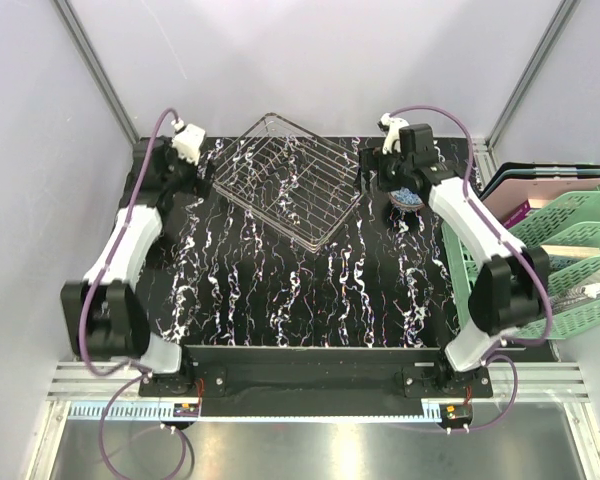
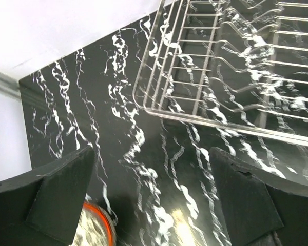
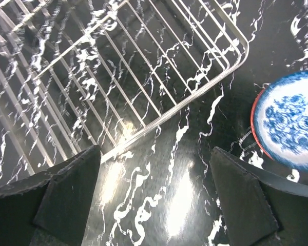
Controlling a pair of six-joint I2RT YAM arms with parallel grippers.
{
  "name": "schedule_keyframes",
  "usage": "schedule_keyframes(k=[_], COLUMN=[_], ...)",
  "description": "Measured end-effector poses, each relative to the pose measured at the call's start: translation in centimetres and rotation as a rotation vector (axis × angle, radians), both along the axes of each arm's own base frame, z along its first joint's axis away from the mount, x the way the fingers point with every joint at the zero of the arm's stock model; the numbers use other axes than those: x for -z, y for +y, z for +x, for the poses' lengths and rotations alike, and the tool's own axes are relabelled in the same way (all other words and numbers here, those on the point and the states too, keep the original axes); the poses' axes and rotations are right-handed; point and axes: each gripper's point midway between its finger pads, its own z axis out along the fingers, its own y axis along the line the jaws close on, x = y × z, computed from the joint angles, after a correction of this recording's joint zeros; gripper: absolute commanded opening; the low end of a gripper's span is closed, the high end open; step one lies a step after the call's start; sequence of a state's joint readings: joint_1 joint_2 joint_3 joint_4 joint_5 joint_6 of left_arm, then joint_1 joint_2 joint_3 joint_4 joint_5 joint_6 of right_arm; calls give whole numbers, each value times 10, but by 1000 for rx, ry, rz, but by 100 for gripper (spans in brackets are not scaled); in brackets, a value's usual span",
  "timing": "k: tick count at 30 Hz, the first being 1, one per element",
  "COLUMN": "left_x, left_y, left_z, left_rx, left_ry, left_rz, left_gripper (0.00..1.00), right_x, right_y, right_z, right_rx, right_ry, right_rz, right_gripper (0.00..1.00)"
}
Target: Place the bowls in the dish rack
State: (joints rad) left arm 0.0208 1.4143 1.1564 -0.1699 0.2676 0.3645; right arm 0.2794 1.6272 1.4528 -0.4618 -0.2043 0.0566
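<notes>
Risk: left claw point(image 2: 153, 179) and right claw point(image 3: 154, 177) gape empty beside rack point(image 1: 288, 180); blue bowl point(image 3: 291, 125), right of rack, may slip if pinched shallow at rim.

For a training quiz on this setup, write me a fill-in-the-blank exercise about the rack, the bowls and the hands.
1. The wire dish rack holds ___ bowls.
2. The blue-patterned bowl sits on the ___ arm's side of the rack.
3. The left hand and the right hand are both ___ and hold nothing.
4. The stacked trays beside the right arm are ___.
Missing words: no; right; open; green.
</notes>
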Motion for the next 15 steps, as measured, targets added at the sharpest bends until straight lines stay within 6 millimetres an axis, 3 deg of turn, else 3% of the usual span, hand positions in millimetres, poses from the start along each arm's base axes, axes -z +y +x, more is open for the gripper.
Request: schedule_keyframes(k=[8,15], left_x=[24,59], left_y=[3,4], left_z=[83,127], left_rx=[36,64], left_ry=[19,35], left_rz=[60,89], left_gripper=[99,99], right_x=[43,61], right_y=[8,21], right_z=[40,45], right_rx=[72,93], right_ry=[85,82], right_rz=[-44,-133], right_gripper=[83,84])
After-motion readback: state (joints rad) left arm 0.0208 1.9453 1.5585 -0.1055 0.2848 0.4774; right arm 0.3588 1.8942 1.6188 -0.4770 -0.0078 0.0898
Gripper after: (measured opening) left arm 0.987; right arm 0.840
